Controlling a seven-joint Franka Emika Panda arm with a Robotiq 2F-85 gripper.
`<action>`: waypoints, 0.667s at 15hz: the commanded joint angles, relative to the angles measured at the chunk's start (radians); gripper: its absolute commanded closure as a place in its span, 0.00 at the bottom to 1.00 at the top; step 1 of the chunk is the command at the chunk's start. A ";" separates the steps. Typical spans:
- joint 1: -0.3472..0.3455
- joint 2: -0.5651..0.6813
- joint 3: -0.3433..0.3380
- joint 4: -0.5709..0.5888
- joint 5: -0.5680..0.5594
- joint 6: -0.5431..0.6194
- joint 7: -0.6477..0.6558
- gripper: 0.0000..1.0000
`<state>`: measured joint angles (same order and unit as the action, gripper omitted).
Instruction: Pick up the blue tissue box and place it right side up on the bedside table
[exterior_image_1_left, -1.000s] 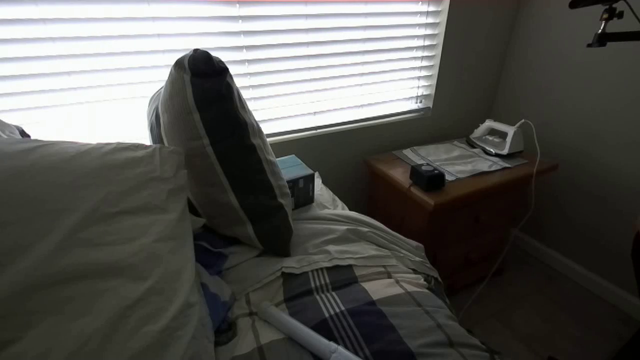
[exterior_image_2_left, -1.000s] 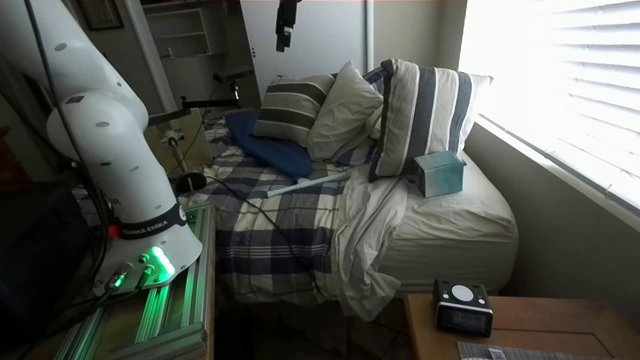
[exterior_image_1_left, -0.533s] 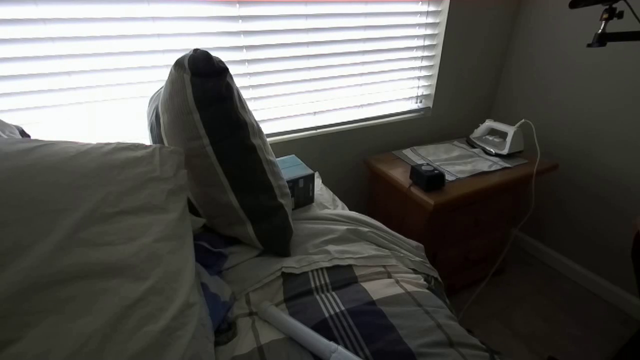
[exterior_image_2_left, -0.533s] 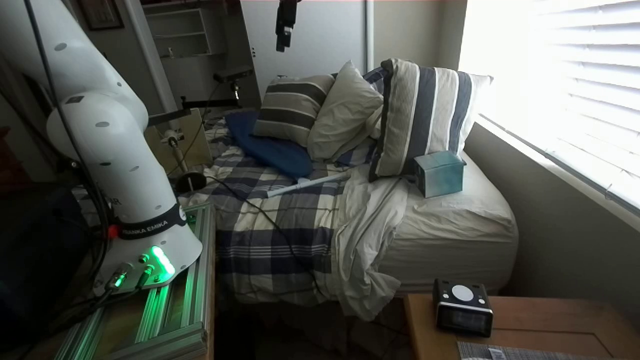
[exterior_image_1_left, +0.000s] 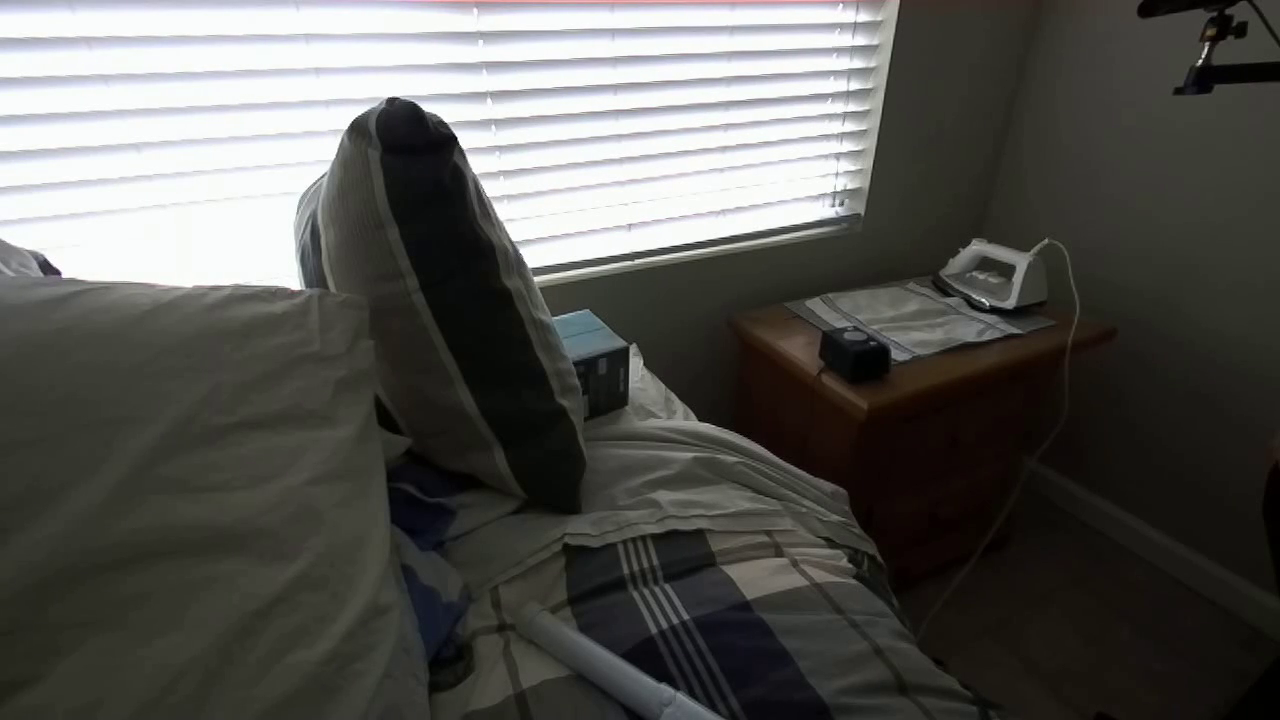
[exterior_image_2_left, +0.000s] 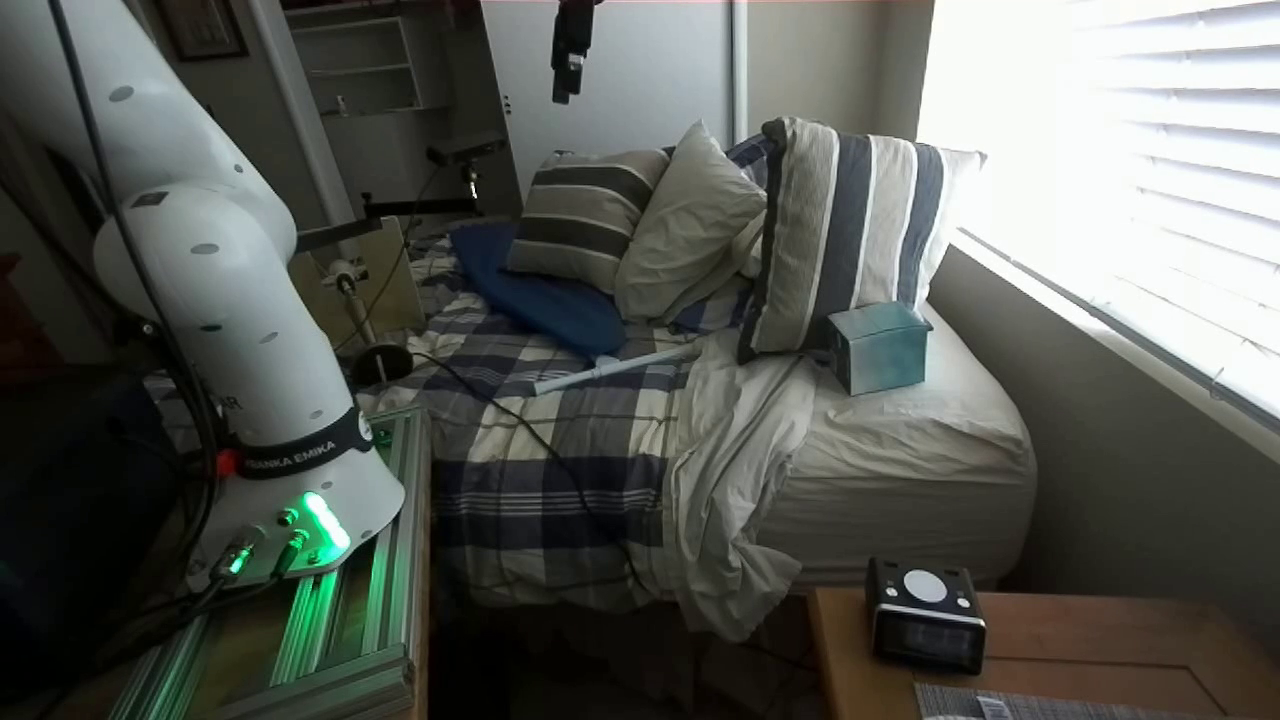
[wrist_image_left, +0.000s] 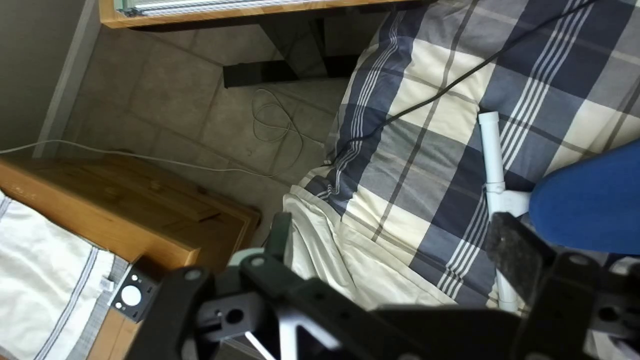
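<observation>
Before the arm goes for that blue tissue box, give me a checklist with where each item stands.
1. Gripper open, nothing held: ok.
2. Gripper aimed at blue tissue box: not ok, its gap frames bedding in the wrist view.
3. Box clear of the striped pillow: cannot tell, they sit close.
4. Box's opening located: cannot tell, none shows.
5. Bedside table top unobstructed: not ok, clock, cloth and iron share it.

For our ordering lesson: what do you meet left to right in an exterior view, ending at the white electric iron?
Plain beige fabric pillow, striped fabric pillow, blue cardboard tissue box, black boxy device, white electric iron.
</observation>
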<state>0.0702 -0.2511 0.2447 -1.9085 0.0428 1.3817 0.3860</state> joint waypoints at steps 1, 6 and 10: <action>0.017 0.002 -0.015 0.003 -0.003 -0.002 0.004 0.00; 0.017 0.002 -0.015 0.003 -0.003 -0.002 0.004 0.00; 0.012 0.029 -0.016 0.019 -0.006 0.012 0.011 0.00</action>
<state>0.0704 -0.2511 0.2446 -1.9085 0.0428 1.3817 0.3860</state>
